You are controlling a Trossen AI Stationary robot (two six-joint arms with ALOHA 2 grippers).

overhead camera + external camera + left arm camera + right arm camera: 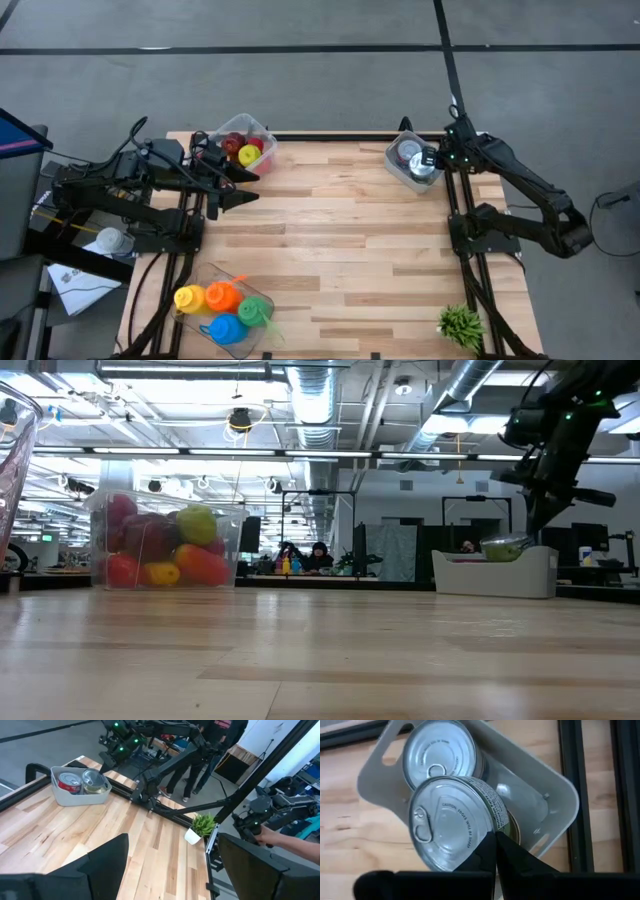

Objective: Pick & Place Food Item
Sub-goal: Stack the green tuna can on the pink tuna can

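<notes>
Silver cans [455, 827] in grey bin [555, 800], red-yellow fruit [243, 149], pale striped wood table [350, 240]

Right end effector [428, 160] over grey bin [396, 161]; fruit tub [241, 141] far-left.

Dark arms, black cables; green lights glow on right arm [455, 155] wrist

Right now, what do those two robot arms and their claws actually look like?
Both arms are dark, nearly black, built of slim jointed segments. The left arm trails loose black cables and ends in a pointed two-finger left claw. The right arm shows small green lights near the right claw, whose fingers are flat, black and tapered.
</notes>
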